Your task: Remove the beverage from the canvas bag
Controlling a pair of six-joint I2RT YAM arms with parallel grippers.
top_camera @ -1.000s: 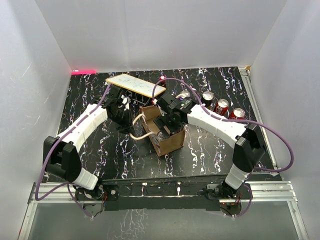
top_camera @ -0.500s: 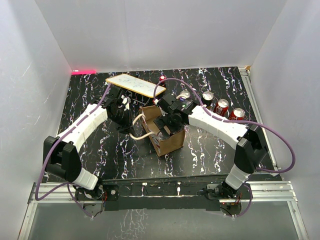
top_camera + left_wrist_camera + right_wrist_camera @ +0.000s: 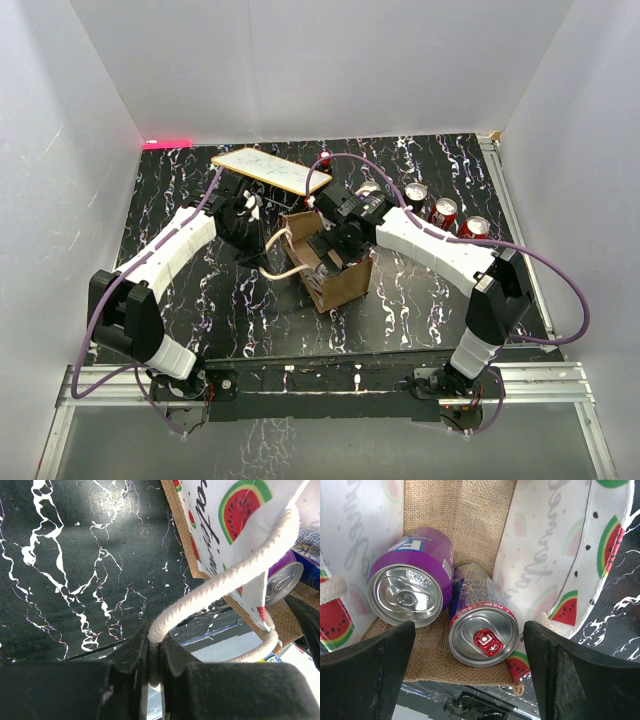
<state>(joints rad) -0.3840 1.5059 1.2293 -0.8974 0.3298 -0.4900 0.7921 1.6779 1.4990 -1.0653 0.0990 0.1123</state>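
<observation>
The small, boxy tan-brown canvas bag with a red watermelon print on white panels sits near the middle of the black, white-veined tabletop, a little toward the near edge. We see two beverages inside it, side by side and touching, their tops facing the bag's mouth: a purple drink can with a silver top and a slimmer silver-and-blue can with a red pull tab. Both rest against the plain brown weave of the bag's inside.

The left pincer is clamped tight on the cream rope loop handle, which arcs from the closed fingers up to the printed side of the bag; from above, that handle stretches away from the bag toward the left edge. The right pincer hovers at the bag's mouth with its fingers spread wide apart, one on each side of the two cans, touching neither and holding nothing.

Toward the far right corner stands a row of drink cans, well apart from the bag. A pale wooden board sits tilted near the far edge, behind the left arm.
</observation>
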